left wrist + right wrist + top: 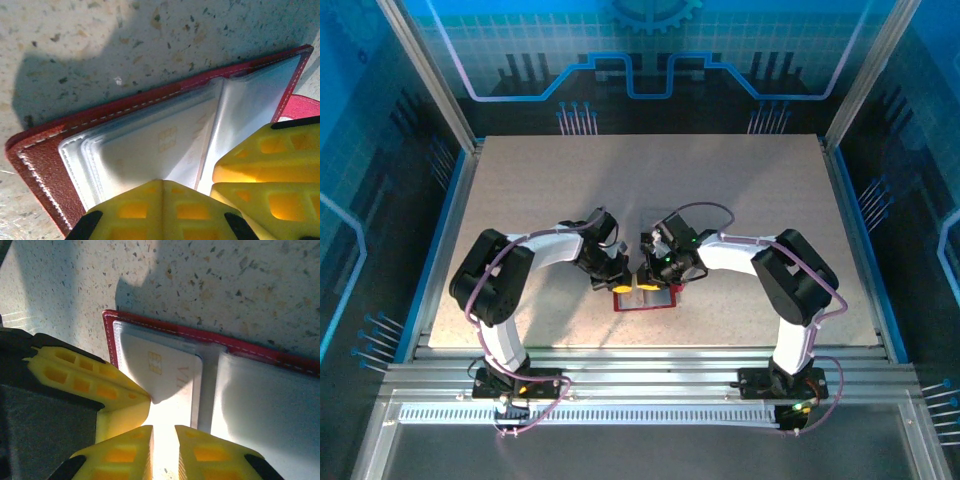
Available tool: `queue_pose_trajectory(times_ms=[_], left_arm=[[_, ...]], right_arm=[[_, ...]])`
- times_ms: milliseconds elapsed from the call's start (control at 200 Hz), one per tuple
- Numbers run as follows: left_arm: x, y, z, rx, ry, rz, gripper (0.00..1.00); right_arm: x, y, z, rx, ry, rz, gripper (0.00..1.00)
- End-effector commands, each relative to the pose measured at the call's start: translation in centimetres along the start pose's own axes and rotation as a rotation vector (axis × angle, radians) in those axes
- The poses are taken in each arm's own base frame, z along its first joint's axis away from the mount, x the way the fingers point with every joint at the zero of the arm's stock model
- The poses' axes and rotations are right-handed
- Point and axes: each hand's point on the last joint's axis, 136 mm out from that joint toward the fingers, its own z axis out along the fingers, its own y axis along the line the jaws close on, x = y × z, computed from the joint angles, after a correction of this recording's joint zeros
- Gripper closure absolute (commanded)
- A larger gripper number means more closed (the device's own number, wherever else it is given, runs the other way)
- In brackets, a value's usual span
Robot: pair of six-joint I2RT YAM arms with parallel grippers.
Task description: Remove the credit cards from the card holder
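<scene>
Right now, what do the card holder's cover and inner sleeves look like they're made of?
The card holder's cover looks like red leather or imitation, matte and grained, with pale edge stitching. The inner sleeves look like glossy clear plastic: light glares off them and a card's chip shows through.

A pale speckled table (pixel 740 200) is seen across the middle of the frame. On it, at lower centre, the red card holder (pixel 645 302) is laid open, its grey-silver inside turned up.
</scene>
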Motion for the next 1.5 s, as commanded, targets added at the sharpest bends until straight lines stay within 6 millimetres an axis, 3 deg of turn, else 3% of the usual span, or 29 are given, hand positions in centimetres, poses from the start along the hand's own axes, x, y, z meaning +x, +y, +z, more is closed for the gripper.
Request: queue_pose_trajectory(times_ms=[0, 655, 1051, 1341, 1496], left_arm=[[1.0, 0.8, 0.3, -0.026, 0.028, -0.003, 1.0], [1.2, 1.1, 0.3, -0.032, 0.027, -0.007, 1.0], [1.2, 1.0, 0.3, -0.032, 0.026, -0.005, 1.0], [1.2, 1.1, 0.2, -0.034, 0.026, -0.007, 1.0], [1.2, 1.1, 0.2, -0.033, 0.024, -0.005, 1.0]], right_arm=[[0.3, -1.2, 0.5, 0.012, 0.02, 0.026, 0.82], [1.1, -2.2, 1.3, 0.046, 0.049, 0.038, 0.82], [1.0, -1.7, 1.1, 0.027, 0.041, 0.035, 0.92], [1.1, -2.1, 1.6, 0.028, 0.05, 0.053, 0.83], [1.2, -2.0, 1.6, 0.024, 0.048, 0.052, 0.87]])
